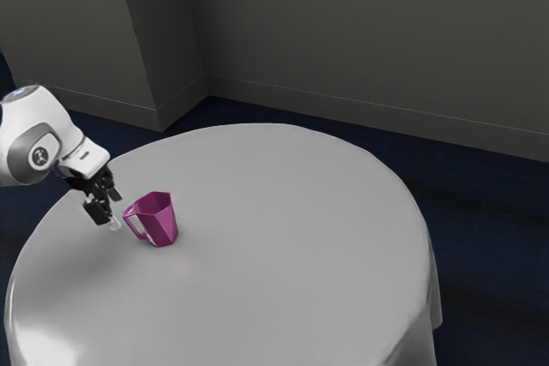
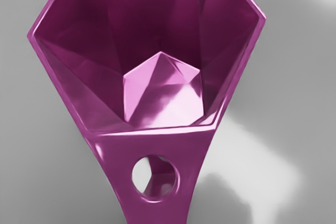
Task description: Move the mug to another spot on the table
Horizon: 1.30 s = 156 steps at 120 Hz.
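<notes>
Round table draped in a pale grey cloth. On it stands a magenta faceted mug with angular walls, upright, mouth open to the ceiling, set toward the exterior view's left side of the tabletop and well in from the edge. Its flat handle with a round hole points toward the arm.

White Franka arm reaches in low from the exterior view's left. Black two-finger gripper hangs just beside the handle, close above the cloth. Contact with the handle cannot be made out. Whether the claw is spread or pressed together cannot be told at this angle.

Wrist view looks straight down into the mug: pentagonal floor, sloping facets, and the handle running under the hand.

Step in hand, by my reading: securing the handle, lift not begun.

To do it well:
- Centre the claw on the handle slab, above or below the hole, so both sides bear on flat plastic.
- Close squarely. An off-axis squeeze would likely swing the mug about its base.
- Raise only enough to clear the cloth. The weight hangs to one side of the handle, so expect tilt.
- Carry it toward the open cloth on the exterior view's right, then set it down level before letting go.
</notes>
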Tool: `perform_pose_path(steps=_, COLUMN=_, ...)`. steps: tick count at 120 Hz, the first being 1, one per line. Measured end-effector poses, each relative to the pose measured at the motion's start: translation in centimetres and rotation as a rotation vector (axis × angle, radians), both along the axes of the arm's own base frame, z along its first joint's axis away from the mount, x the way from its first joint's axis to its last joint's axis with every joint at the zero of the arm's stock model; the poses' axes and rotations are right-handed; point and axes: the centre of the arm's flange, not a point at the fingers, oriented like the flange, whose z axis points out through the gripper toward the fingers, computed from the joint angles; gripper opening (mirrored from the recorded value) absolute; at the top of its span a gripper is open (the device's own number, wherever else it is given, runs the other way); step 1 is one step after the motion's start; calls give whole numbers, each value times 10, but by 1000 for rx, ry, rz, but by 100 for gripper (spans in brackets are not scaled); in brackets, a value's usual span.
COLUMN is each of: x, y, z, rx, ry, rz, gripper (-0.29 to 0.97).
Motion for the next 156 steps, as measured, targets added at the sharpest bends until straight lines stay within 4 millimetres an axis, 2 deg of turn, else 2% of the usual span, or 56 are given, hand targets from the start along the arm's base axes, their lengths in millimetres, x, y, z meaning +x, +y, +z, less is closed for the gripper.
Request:
perform_pose_path(steps=46, x=0, y=9, z=-19, rx=-28, ry=-10, rz=20, gripper=65)
perform_pose_path(steps=59, x=3, y=9, z=-31, rx=-37, ry=-8, rz=20, gripper=65)
perform_pose_path(steps=81, x=6, y=6, z=-34, rx=-45, ry=-23, rz=15, gripper=62)
perform_pose_path(steps=113, x=6, y=8, z=-46, rx=-54, ry=-14, rz=14, gripper=42)
perform_pose_path(steps=156, x=9, y=3, z=-49, rx=-61, ry=-27, rz=1, gripper=5)
